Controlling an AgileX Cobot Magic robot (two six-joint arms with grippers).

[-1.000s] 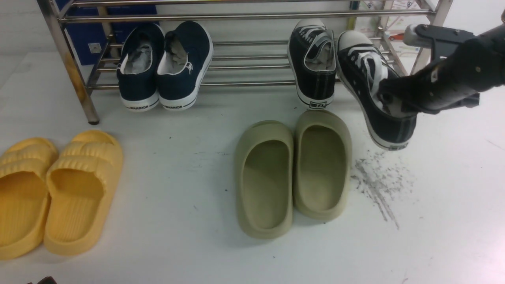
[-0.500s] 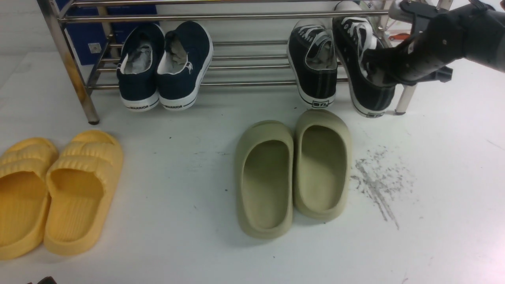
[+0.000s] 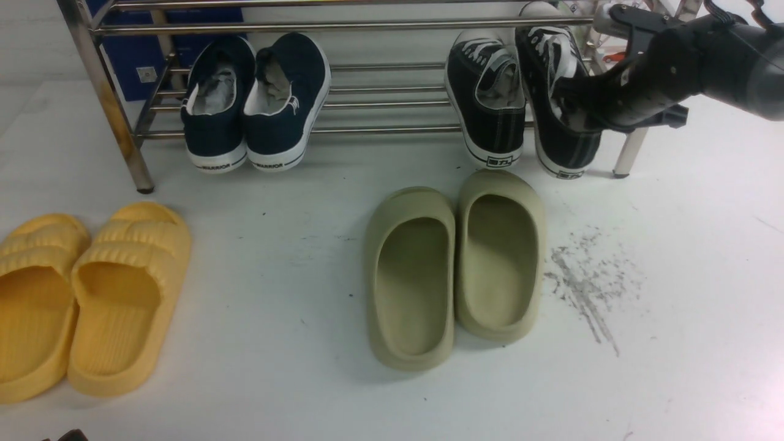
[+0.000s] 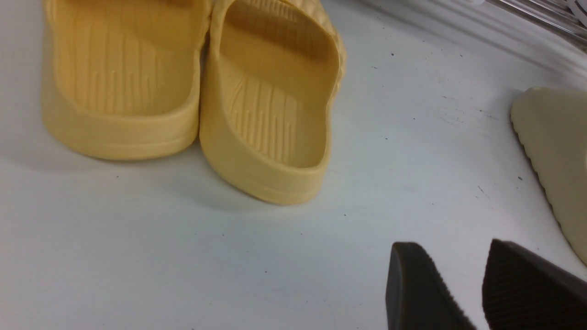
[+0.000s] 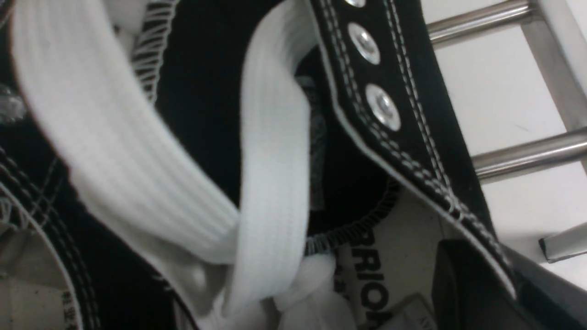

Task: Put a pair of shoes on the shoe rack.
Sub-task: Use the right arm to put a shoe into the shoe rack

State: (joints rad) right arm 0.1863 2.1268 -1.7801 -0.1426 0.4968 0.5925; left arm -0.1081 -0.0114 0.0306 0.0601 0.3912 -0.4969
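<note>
Left black canvas lace-up sneaker with white toe cap (image 3: 487, 104) rests on the lowest tubes of the shiny stainless-steel shoe rack (image 3: 380, 26), at its right end, heel past the front tube. Matching right sneaker (image 3: 560, 131) is just beside it, by the right front leg. Right gripper (image 3: 585, 104) is at this shoe's collar with its fingertips buried in the opening; pinching or slack, cannot tell. The rack's upper part is cut off. Left gripper (image 4: 451, 256) shows only in its wrist view: fingers spread, nothing between.
</note>
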